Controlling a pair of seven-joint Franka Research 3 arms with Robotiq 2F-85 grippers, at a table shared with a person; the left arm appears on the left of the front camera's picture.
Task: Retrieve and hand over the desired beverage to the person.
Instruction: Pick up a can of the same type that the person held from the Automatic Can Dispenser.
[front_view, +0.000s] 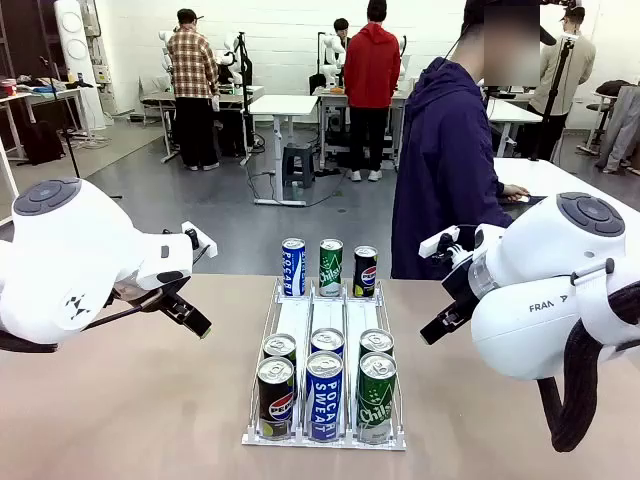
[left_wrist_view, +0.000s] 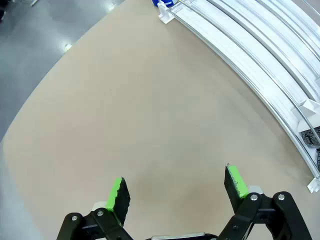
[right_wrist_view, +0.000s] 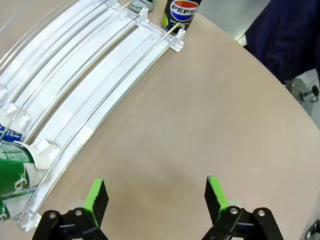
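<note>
hovering empty and spread wide, the left gripper (left_wrist_view: 175, 186) has the rack (left_wrist_view: 260, 55) of cans (front_view: 325, 385) ahead to its right; the right gripper (right_wrist_view: 156, 194), equally wide, has it ahead-left. which one the person (front_view: 445, 170) wants is unclear; cans look rigid, slick, probably heavy: grasp mid-body.

From the front we look slightly down across the table (front_view: 120, 400) toward the person (front_view: 445, 170) at upper right, with the can rack (front_view: 296, 318) at lower centre. Our left wrist camera sits close above the table, the can rack at its upper right. Our right wrist camera sits likewise, the can rack at upper left. The Pepsi can (right_wrist_view: 182, 11) at its top edge also shows from the front.
</note>
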